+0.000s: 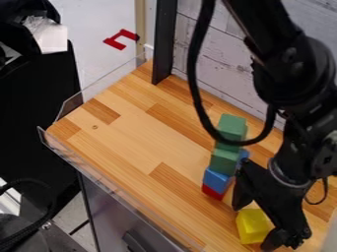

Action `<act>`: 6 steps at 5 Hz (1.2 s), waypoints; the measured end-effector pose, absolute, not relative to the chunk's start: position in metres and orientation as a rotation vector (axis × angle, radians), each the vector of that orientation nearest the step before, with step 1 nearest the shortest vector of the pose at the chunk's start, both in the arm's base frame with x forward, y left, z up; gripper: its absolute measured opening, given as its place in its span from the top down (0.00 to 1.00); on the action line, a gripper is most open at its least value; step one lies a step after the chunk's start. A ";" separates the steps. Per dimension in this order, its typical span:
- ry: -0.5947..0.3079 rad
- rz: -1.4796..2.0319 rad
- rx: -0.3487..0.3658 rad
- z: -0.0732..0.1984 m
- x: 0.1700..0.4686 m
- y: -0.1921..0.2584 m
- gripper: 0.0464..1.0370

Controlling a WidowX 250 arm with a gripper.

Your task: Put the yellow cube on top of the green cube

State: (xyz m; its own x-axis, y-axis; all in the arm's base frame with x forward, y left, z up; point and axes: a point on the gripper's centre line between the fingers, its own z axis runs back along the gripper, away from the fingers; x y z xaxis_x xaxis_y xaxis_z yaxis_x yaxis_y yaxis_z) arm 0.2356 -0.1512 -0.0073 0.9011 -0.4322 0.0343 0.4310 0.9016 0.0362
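Pinching the probably light, stiff yellow cube (252,226) across opposite flat faces should hold it well, the fingers (244,189) spread wide, one to either side.

The place is looking like a robotics lab or workshop, since a black robot arm (299,78) with a thick looping cable (195,83) is hanging over a wooden worktop (125,133) at the right of the frame. Clear panels (105,81) are edging the worktop, a whitewashed plank backdrop (214,61) is standing behind it, and more black cabling (29,229) is curving through the lower left above pale flooring (95,17).
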 end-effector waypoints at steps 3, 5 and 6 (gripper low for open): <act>-0.032 -0.433 -0.024 -0.021 0.234 -0.153 0.35; -0.071 -0.393 -0.052 -0.002 0.227 -0.150 0.45; -0.102 -0.347 -0.043 0.032 0.225 -0.150 0.45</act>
